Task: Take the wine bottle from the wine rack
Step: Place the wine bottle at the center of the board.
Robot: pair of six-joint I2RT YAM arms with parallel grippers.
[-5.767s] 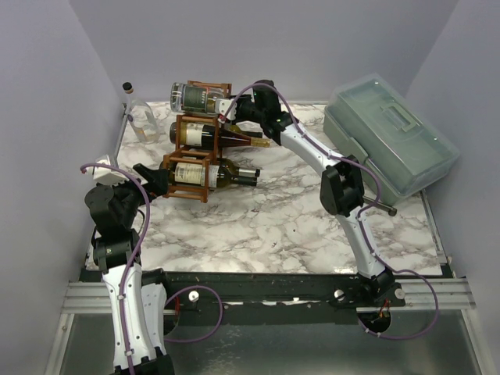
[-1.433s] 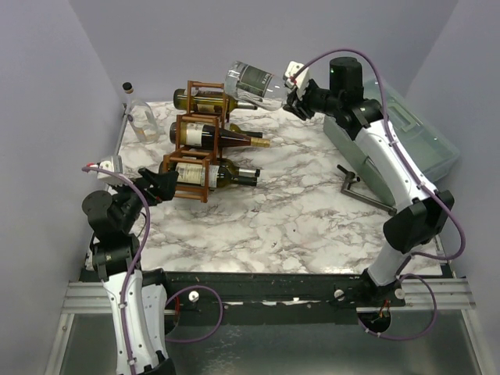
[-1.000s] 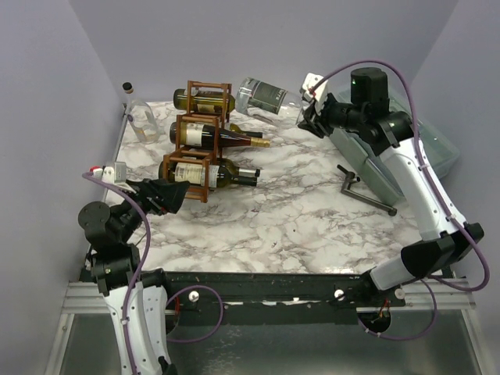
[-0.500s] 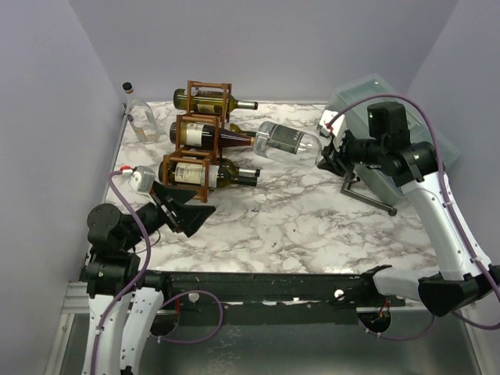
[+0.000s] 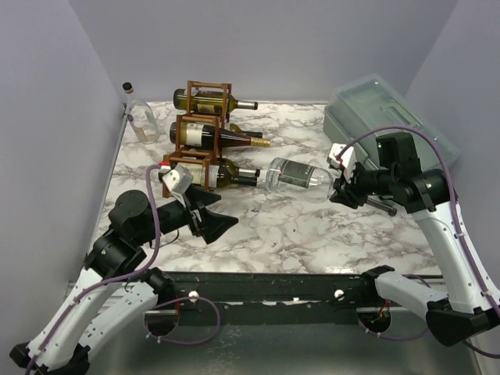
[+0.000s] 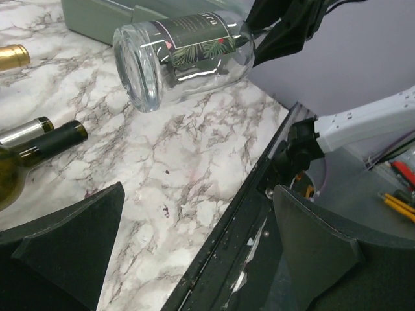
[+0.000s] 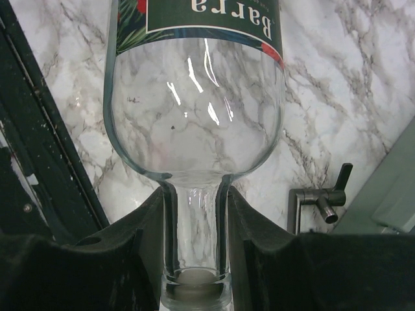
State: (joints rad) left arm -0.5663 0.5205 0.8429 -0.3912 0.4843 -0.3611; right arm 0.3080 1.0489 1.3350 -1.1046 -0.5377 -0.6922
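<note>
Looks like a robotics lab test cell: plain lavender walls [image 5: 273,47] boxed close round a marble-patterned table [image 5: 312,234], with a left arm [image 5: 117,234] and right arm [image 5: 449,226] bolted to a dark rail [image 5: 273,283] at the near edge, trailing purple cables [image 5: 148,203], and a grey toolbox [image 5: 391,117] parked behind.

A grey-green lidded box [image 5: 384,113] sits beside a metal T-handle [image 7: 312,194].

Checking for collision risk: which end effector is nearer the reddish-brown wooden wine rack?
Left. The left end effector hangs open just in front of the reddish-brown wooden wine rack; the right end effector, far to its right, grips a clear glass bottle's neck.
</note>
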